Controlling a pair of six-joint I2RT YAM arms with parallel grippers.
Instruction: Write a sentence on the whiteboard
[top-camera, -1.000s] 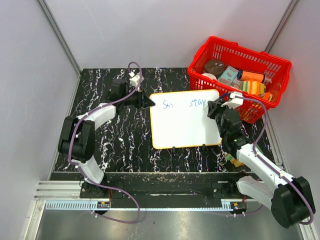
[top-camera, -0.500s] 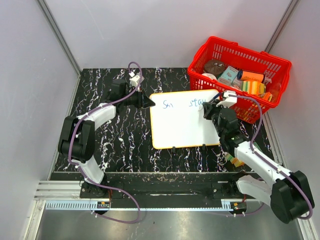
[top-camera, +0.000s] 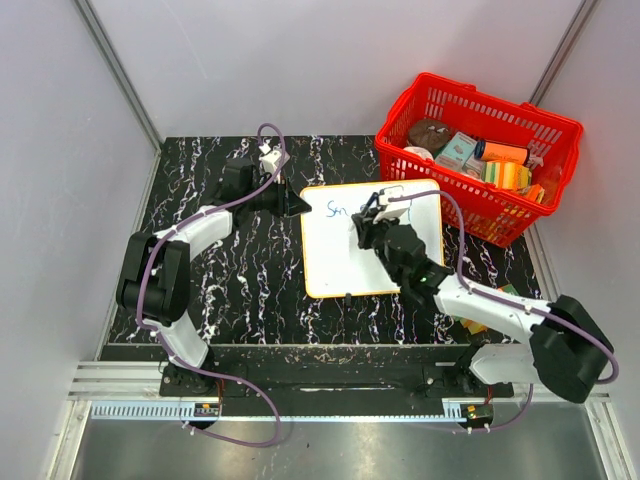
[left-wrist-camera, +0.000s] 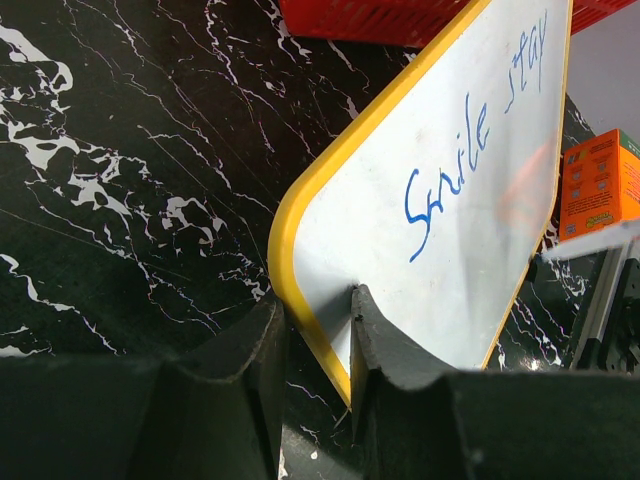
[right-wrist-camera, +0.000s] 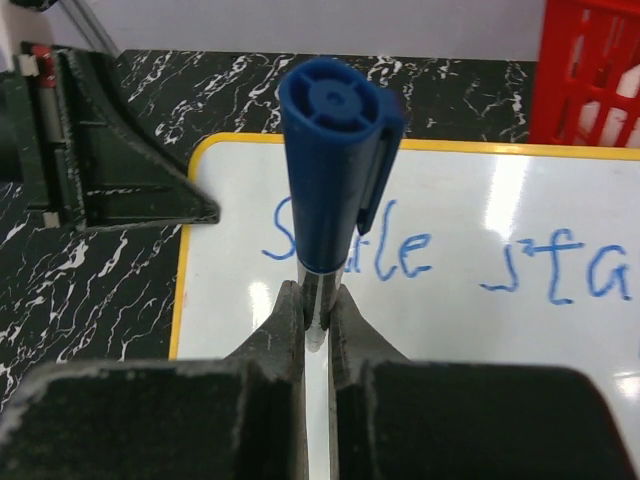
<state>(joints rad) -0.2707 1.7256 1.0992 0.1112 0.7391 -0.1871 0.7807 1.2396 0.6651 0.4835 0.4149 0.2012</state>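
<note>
The whiteboard (top-camera: 340, 262), white with an orange-yellow frame, is held tilted up over the black marble table. My left gripper (top-camera: 292, 205) is shut on its left edge near the far corner; in the left wrist view the yellow frame (left-wrist-camera: 300, 300) sits between the left gripper (left-wrist-camera: 315, 305) fingers. The sentence (right-wrist-camera: 400, 255) reads "Smile sta…" in blue; the left wrist view shows "Smile stay" (left-wrist-camera: 470, 150). My right gripper (top-camera: 366, 226) hovers over the board's upper middle, shut on a blue marker (right-wrist-camera: 332, 150). The marker's tip is hidden below the right gripper (right-wrist-camera: 318, 300).
A red basket (top-camera: 505, 218) holding several packets stands at the far right, touching the board's corner. An orange box (left-wrist-camera: 597, 185) shows beyond the board's right edge. Grey walls enclose the table on three sides.
My right arm has swung left across the board, from its right edge beside "stay" to just below "Smile", and now covers "stay" in the top view. The left arm has not moved.
</note>
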